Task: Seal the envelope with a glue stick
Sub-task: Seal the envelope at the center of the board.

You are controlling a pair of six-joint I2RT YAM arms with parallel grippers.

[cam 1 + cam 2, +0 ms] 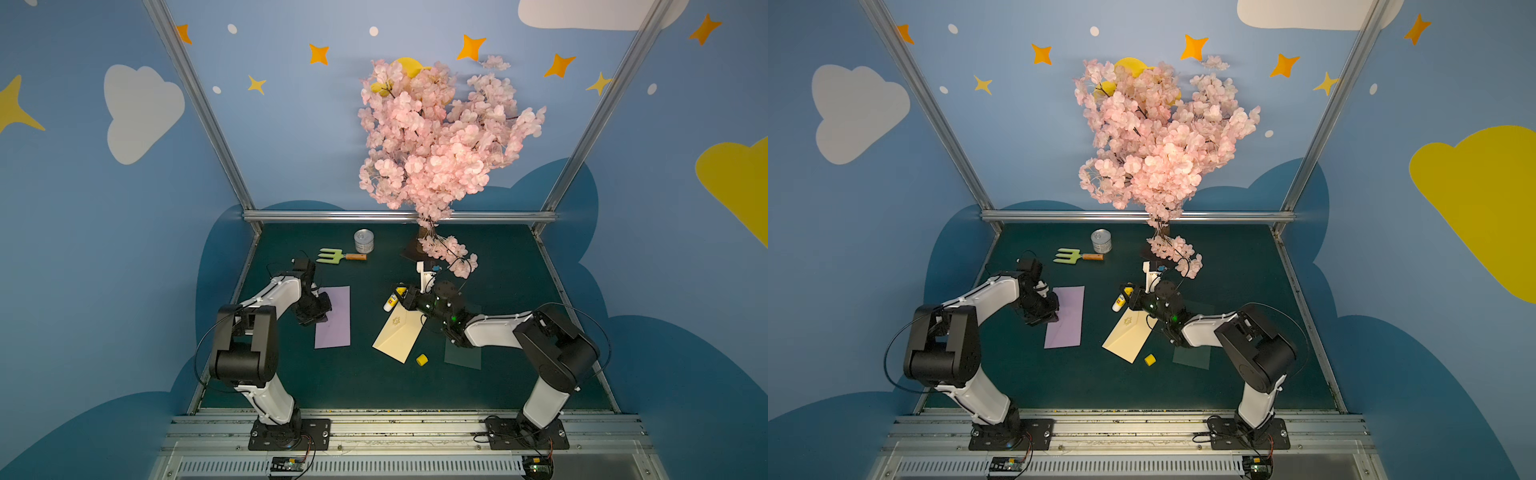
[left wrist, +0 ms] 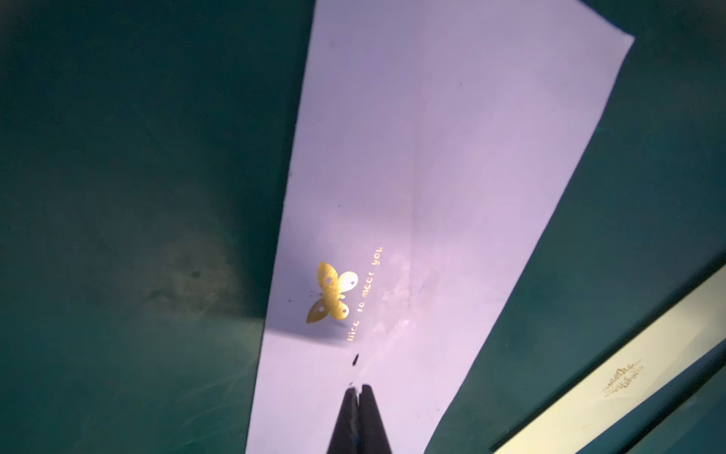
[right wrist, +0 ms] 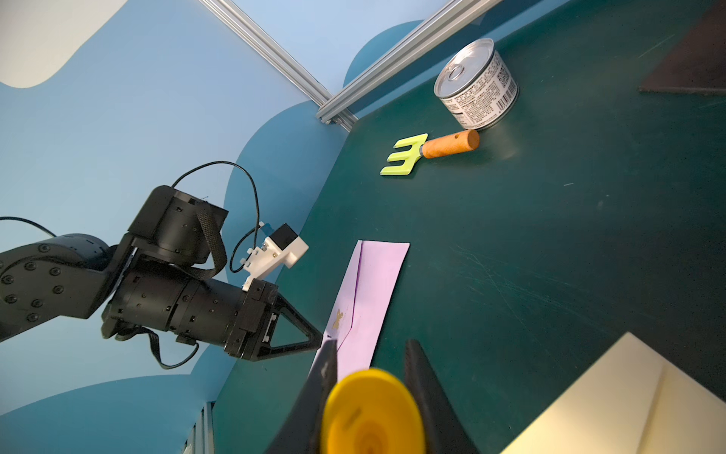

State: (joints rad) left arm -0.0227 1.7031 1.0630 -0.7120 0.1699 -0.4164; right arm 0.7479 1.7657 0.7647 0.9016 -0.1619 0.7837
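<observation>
Green bench [image 1: 519, 270]: our right hand [image 1: 403, 294] grasps uncapped glue stick [image 3: 371, 412], cap [image 1: 422, 360] well apart; envelope [image 1: 399, 338] just beside hand; left hand [image 2: 358, 393] clenched, empty; we judge gluing, pressing flap remain

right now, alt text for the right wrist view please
The right gripper grips the glue stick, yellow end toward the camera. Beyond on the table lie a lilac envelope with the shut left gripper at its edge, a rake and a can; the cream envelope lies close by.
</observation>
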